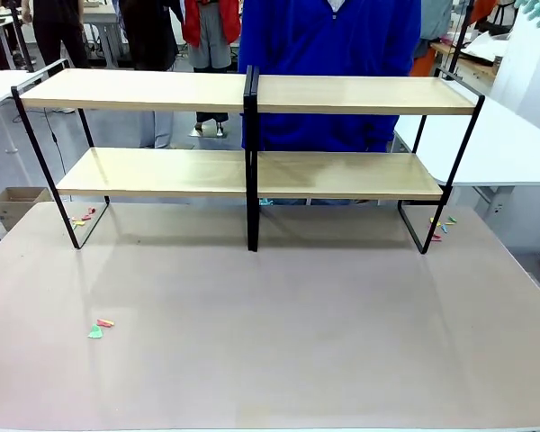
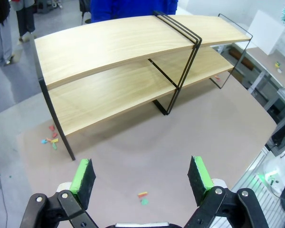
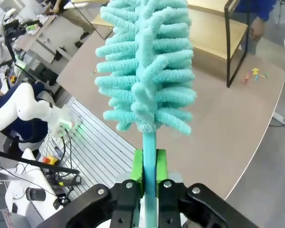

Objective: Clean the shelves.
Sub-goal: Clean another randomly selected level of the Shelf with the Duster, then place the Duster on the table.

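Right wrist view: right pincer (image 3: 149, 173) clamps a teal duster (image 3: 145, 66) upright; left pincer (image 2: 142, 178) hovers open, facing the shelves (image 2: 123, 47).

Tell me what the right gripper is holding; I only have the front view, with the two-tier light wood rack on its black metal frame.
Observer: The right gripper is shut on the thin handle of a fluffy turquoise chenille duster.
Operator: And the left one?
Observer: The left gripper is open and empty above the grey-brown tabletop.
Operator: Facing what?
Observer: The light wood shelves, with small coloured scraps on the table just ahead of its fingers.
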Robot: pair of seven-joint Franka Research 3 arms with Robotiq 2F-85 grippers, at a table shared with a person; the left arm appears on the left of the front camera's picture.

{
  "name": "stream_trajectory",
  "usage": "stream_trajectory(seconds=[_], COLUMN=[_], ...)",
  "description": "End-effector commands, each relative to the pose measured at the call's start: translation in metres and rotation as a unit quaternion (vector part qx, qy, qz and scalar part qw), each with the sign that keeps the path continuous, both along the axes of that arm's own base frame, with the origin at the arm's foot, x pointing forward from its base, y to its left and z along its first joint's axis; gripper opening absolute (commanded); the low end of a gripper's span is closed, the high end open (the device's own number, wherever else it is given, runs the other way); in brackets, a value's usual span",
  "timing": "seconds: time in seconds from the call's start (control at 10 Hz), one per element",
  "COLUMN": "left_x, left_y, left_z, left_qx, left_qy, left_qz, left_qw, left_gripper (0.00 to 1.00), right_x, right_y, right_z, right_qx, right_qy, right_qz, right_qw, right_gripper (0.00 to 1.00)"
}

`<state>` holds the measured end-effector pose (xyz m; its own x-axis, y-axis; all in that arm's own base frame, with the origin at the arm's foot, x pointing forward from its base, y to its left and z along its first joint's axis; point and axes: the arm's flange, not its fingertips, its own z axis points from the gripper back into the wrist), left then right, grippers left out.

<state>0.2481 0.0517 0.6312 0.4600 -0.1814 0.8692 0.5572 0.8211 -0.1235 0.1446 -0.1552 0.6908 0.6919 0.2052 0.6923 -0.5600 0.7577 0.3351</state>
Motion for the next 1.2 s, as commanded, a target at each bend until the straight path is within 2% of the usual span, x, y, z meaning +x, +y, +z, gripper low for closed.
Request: stream_trajectory(seconds=[0.0, 0.8, 0.9, 1.0, 1.1], left_x=[0.001, 0.001, 0.0, 0.011, 0.025], left_y=[0.0, 0.0, 0.0, -0.021, -0.028], left_z=[0.0, 0.0, 0.0, -0.007, -0.037], left_qx=[-0.002, -0.002, 0.0, -0.054, -0.108], left_qy=[0.001, 0.001, 0.0, 0.113, 0.221], left_qz=[0.0, 0.0, 0.0, -0.124, -0.179], left_qw=[1.0, 1.0, 1.0, 0.984, 0.953], left_gripper=[1.0, 1.0, 1.0, 1.0, 1.0], right_x=[-0.001, -0.001, -0.001, 0.023, 0.042], right_y=[0.0, 0.0, 0.001, 0.039, 0.073], right_z=[0.006, 0.006, 0.0, -0.017, -0.049], right_qx=[0.003, 0.003, -0.002, -0.042, -0.031], right_qy=[-0.014, -0.014, -0.001, 0.063, 0.135], right_qz=[0.016, 0.016, 0.004, 0.158, 0.283], right_qw=[1.0, 1.0, 1.0, 0.985, 0.949], right_gripper=[0.12, 0.12, 0.12, 0.12, 0.12])
